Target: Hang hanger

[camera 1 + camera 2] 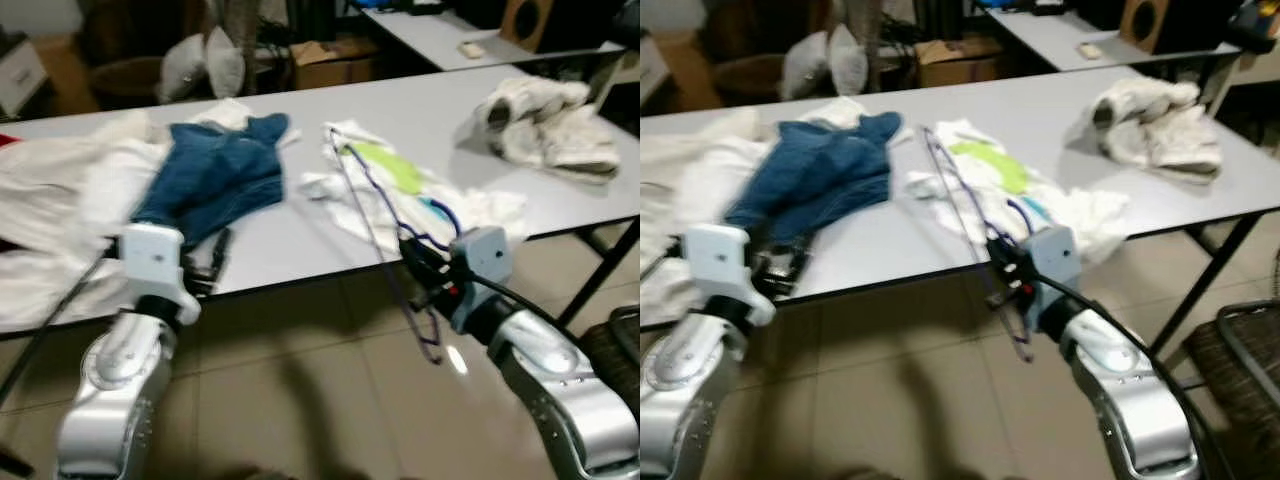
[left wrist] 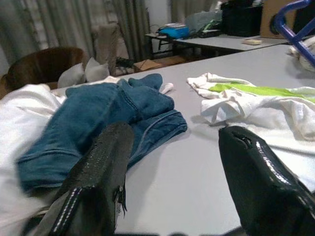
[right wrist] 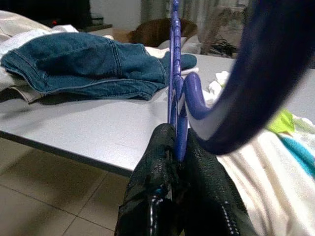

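1. Two hands showed at the near edge of the bench (image 1: 300, 250); the right hand (image 1: 425, 270) was the one at work, its fingers pressed tight together on the thin wire of the purple hanger (image 1: 375, 225).
2. In the right wrist view the hanger's rods (image 3: 175, 73) rose straight out from between the closed fingertips (image 3: 162, 147), with the thick curved hook (image 3: 256, 83) arching close to the camera.
3. The hanger's long axis ran diagonally, from its far end raised over the white and green garment (image 1: 395, 175) on the bench down past the bench edge to the grip, with a loop of wire hanging below the hand over the floor tiles (image 1: 300, 400).
4. So the hanger lay forward of the right hand and slanted away towards the robot's left, already held; the right arm was plainly the nearer.
5. The left hand (image 2: 172, 172) hovered at the bench edge with its fingers spread wide and nothing between them, just short of the blue jeans (image 1: 215, 175).
6. A crumpled white cloth (image 1: 545, 125) sat well apart on the right of the bench.
7. Judged from this, the hanger was already lifted off the bench; no rail was visible.
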You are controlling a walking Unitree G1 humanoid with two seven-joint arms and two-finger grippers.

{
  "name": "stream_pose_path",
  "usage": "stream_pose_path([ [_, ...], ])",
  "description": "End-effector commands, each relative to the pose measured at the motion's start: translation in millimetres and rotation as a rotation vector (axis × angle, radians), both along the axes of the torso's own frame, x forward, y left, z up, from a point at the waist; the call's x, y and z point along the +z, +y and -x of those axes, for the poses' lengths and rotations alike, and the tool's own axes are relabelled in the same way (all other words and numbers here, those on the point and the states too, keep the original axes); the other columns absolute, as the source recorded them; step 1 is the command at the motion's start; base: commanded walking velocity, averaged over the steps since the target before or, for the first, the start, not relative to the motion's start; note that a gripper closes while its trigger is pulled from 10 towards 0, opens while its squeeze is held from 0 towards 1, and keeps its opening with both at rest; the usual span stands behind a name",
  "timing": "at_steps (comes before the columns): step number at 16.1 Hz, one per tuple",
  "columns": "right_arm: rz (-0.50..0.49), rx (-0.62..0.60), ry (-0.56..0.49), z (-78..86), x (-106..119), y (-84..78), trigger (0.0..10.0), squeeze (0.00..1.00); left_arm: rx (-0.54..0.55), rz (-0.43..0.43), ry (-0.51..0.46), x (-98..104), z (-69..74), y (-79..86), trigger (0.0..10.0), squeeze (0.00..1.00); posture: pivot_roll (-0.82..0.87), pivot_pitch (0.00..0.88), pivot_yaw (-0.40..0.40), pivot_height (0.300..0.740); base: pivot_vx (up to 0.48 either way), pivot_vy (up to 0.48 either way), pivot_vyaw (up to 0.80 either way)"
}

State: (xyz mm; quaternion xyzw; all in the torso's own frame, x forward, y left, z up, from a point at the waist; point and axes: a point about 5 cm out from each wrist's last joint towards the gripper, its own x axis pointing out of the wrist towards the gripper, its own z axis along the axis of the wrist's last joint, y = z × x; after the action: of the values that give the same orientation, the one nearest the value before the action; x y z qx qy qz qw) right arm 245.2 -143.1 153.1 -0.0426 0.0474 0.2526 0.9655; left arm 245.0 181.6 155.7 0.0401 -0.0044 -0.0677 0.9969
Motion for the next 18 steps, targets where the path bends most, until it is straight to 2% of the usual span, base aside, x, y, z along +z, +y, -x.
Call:
stream_pose_path([
  [1, -0.003, -0.002, -0.02, -0.9, 4, 2.0, 10.0, 0.0, 0.009, -0.014, -0.007, 3, -1.2, 2.6, 10.0, 0.0, -0.13, 0.002, 0.054, 0.74, 0.0, 0.375, 0.0],
  [3, -0.001, -0.012, -0.018, -1.1, 3, 2.2, 10.0, 0.0, 0.0, -0.005, 0.005, 0, -0.5, -0.9, 10.0, 0.0, -0.13, 0.002, 0.053, 0.74, 0.0, 0.186, 0.0],
  [5, -0.01, -0.043, -0.022, -2.5, 2, 2.8, 10.0, 0.0, -0.037, -0.03, 0.034, -6, -0.7, -11.3, 10.0, 0.0, -0.13, 0.004, 0.053, 0.74, 0.0, 0.0, 0.0],
  [8, -0.023, -0.06, -0.025, -3.8, 2, 5.7, 10.0, 0.0, -0.058, -0.014, 0.04, -9, -5.6, -18.0, 10.0, 0.0, -0.13, 0.003, 0.056, 0.74, 0.0, 0.0, 0.0],
  [18, -0.015, -0.068, -0.019, -5.2, 0, -0.1, 10.0, 0.0, -0.058, -0.021, 0.052, -11, -16.2, -22.6, 10.0, 0.0, -0.13, 0.004, 0.057, 0.74, 0.319, 0.0, 0.0],
])
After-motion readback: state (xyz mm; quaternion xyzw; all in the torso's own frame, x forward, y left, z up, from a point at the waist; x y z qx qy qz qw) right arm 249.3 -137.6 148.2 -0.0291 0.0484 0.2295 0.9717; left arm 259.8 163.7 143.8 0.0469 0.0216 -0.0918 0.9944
